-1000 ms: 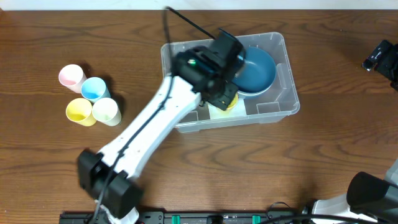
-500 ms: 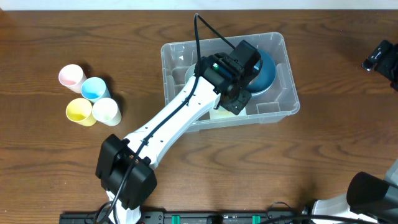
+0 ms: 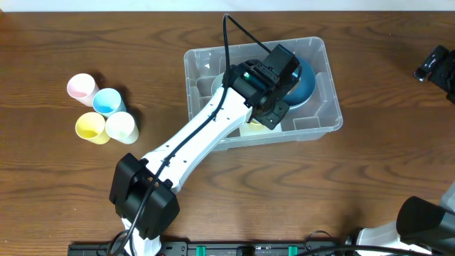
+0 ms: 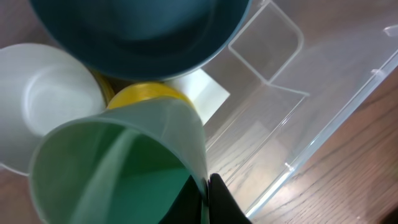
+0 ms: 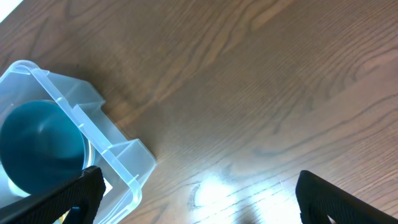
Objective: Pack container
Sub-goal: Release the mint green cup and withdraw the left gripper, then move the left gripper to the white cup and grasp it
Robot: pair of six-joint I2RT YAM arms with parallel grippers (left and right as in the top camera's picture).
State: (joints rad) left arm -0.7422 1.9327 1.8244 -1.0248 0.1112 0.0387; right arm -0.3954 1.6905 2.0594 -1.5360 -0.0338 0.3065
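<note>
From overhead, my left hand (image 3: 272,116) is down inside the container (image 3: 313,126), which sits on the worktop (image 3: 384,178) towards the far side. My wrist hides what I hold and how my fingers stand. The blue bowl (image 3: 304,82) lies just beside me in the right half. Four cups (image 3: 107,102) stand close together on the left, not yet packed.

My left wrist view settles the grip. I am pinching the wall of a green cup (image 4: 118,174) at its rim, with one finger (image 4: 222,202) outside and the other inside. The cup's mouth faces the camera. Crowded near it are the blue bowl, a white bowl (image 4: 43,99) and something yellow (image 4: 146,93) I cannot identify. A white label (image 4: 202,93) shows beyond that, and the bare floor lies towards the near wall.

I judge that I am setting this cup down. To do it well I should lower it straight, clear of the blue bowl's edge. I cannot tell whether its base is resting on anything yet, so I should not let go early or it may tip. Then I should part my fingers only a little and lift straight up, so the inner one does not drag the rim.

In the right wrist view, my right hand (image 5: 198,180) is spread wide and holds nothing. It hangs over bare worktop, with the container's corner off to one side. It is best left there, out of the way.
</note>
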